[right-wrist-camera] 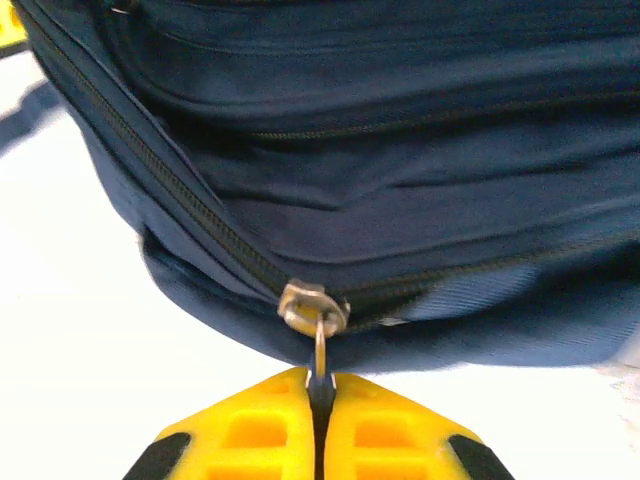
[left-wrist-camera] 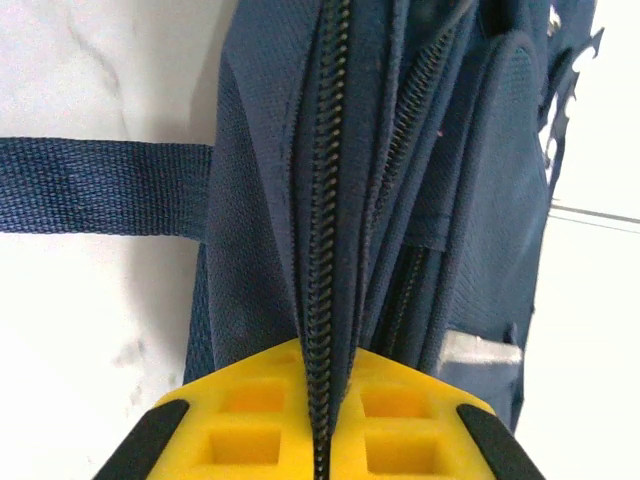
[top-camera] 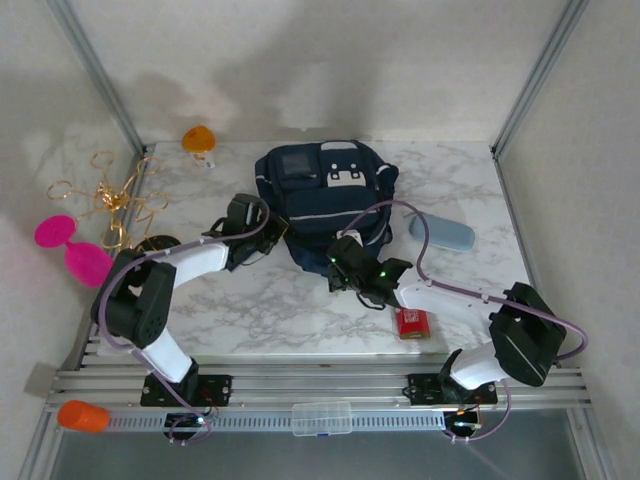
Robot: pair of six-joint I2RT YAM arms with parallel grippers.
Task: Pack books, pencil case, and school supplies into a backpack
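- Marbled white tabletop [top-camera: 250, 310] under navy woven-fabric backpack [top-camera: 320, 195], mid-frame.
- Yellow left gripper [left-wrist-camera: 322, 430] clamped on ridged zipper seam [left-wrist-camera: 325, 250].
- Yellow right gripper [right-wrist-camera: 320, 400] pinching metal zipper pull [right-wrist-camera: 318, 335].

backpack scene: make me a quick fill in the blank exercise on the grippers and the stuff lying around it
1. The right gripper is ____ on the backpack's metal zipper pull.
2. The left gripper pinches the backpack's zipper seam between ____ fingers.
3. In the top view, the pencil case lies to the backpack's ____.
4. The red box lies beside the ____ arm.
Missing words: shut; yellow; right; right.
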